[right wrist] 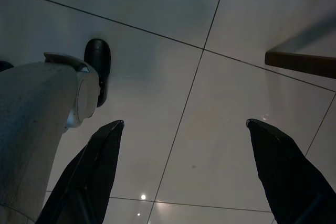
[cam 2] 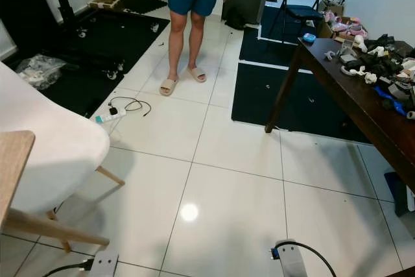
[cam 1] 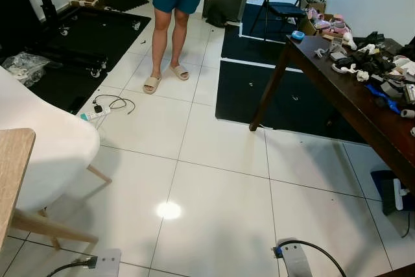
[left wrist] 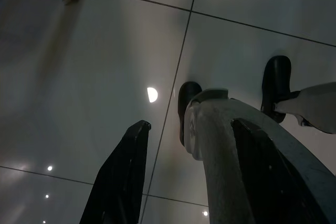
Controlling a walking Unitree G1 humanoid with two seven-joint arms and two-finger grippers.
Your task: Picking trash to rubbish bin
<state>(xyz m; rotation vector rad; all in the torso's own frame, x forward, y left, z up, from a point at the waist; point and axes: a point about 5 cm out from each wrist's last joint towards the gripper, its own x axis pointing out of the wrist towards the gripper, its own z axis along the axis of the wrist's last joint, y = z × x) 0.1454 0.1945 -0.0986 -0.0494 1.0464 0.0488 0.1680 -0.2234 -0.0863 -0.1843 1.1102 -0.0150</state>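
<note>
Person on tiled floor, cluttered table

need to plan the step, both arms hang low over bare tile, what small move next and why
Probably turn left and step toward the crumpled clear plastic bag on the black floor mat, the likeliest trash in view. Both tools hang open, the left tool and right tool, over white floor tiles, holding nothing. A person stands ahead, so keep well left.
</note>
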